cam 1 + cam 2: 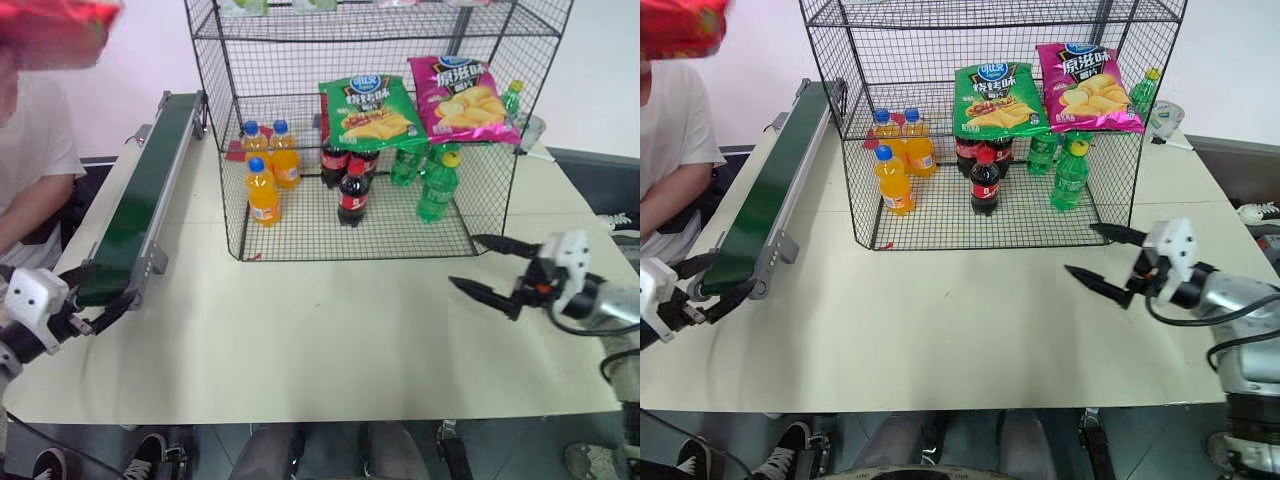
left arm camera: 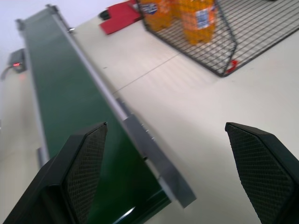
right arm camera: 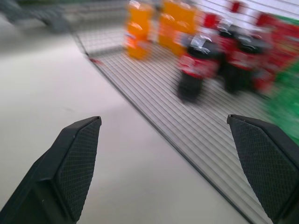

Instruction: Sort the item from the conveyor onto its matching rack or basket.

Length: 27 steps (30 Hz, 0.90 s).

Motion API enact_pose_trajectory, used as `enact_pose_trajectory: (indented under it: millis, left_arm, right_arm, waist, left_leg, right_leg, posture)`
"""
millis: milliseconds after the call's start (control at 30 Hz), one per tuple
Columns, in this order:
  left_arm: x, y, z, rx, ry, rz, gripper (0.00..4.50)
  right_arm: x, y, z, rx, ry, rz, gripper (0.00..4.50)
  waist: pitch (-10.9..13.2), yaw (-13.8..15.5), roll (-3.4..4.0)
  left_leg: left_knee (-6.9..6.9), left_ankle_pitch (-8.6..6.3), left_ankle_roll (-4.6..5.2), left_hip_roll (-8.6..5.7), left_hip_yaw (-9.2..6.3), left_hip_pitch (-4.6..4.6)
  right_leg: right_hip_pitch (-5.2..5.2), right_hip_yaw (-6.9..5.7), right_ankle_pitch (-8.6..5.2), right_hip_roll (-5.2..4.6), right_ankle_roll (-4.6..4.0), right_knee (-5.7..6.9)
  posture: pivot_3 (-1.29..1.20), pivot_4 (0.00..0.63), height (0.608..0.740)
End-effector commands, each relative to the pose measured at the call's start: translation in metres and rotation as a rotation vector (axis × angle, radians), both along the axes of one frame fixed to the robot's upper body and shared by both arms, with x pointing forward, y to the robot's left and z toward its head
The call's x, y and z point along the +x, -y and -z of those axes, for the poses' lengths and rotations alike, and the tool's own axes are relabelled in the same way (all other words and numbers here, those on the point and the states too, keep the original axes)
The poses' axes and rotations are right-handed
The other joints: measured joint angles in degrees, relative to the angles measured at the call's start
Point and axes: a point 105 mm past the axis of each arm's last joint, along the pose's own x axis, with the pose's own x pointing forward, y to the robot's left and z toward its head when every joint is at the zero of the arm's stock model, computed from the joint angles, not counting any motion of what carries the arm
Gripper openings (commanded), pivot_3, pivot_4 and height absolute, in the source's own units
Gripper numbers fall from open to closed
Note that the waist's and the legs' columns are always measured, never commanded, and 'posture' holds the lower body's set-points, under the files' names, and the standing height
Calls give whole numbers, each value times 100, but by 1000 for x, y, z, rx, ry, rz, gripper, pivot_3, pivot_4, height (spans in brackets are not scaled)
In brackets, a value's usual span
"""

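Observation:
The item, a red chip bag (image 1: pixel 52 30), shows blurred at the far left, high above the conveyor's near half and over a seated person; what holds it I cannot tell. The dark green conveyor (image 1: pixel 140 200) runs along the table's left side with nothing on its belt. The black wire rack (image 1: pixel 225 150) stands at the back centre. My left gripper (image 1: pixel 100 290) is open at the conveyor's near end, one finger (image 2: pixel 79 172) over the belt. My right gripper (image 1: pixel 463 260) is open and empty, just off the rack's front right corner.
In the rack, orange bottles (image 1: pixel 264 192), cola bottles (image 1: pixel 352 195) and green bottles (image 1: pixel 436 187) stand on the bottom; a green chip bag (image 1: pixel 370 110) and a pink chip bag (image 1: pixel 465 100) lie above. A person in white (image 1: pixel 30 170) sits left. The cream table (image 1: pixel 320 330) spreads in front.

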Motion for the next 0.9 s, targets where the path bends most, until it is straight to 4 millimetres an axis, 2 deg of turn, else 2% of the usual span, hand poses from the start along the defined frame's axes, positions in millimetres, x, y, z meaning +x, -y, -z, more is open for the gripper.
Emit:
enact_pose_trajectory:
  millis: [33,200,367,433,533,833,900]
  left_arm:
    - [-4,-6,-22,181,119,-48,4218]
    - [-10,-11,-22,471,195,-93,4218]
    - [-20,-14,-17,772,250,-108,4218]
    - [-26,-9,-16,861,280,-83,4218]
    - [-33,-7,-15,959,309,-59,4218]
    - [-43,-38,-11,1109,292,-194,4218]
    - [-46,-44,-7,1077,271,-235,4218]
  right_arm:
    - [-18,-43,-6,71,1,-157,4500]
    - [-29,-75,-1,130,-71,-308,4500]
    - [-38,-89,2,136,-94,-417,4500]
    - [-41,-91,6,127,-124,-444,4500]
    - [-37,-92,11,105,-113,-435,4500]
    - [-23,-96,11,114,-94,-413,4500]
    - [-24,-97,13,109,-105,-428,4500]
  waist:
    - [0,11,0]
    - [0,39,-1]
    - [-1,44,-3]
    - [-2,44,-6]
    - [-3,43,-9]
    - [-3,38,-8]
    - [-3,38,-8]
  left_leg:
    - [-2,0,0,0,0,0]
    - [-3,-2,2,0,0,7]
    - [-13,-6,8,-1,0,16]
    - [-27,-6,8,-1,1,21]
    - [-45,-5,7,-1,2,29]
    - [-66,-1,0,6,3,47]
    - [-66,-1,0,6,3,47]
  right_leg:
    - [0,0,0,0,0,-3]
    - [-1,-1,5,1,-6,-29]
    - [6,-1,6,2,-7,-47]
    - [6,-1,7,1,-5,-52]
    - [5,-1,8,1,-3,-53]
    - [7,0,8,11,-3,-51]
    - [7,0,8,11,-3,-52]
  posture:
    - [0,150,740]
    - [0,150,740]
    - [0,150,740]
    - [0,150,740]
    - [0,150,740]
    - [0,150,740]
    - [0,150,740]
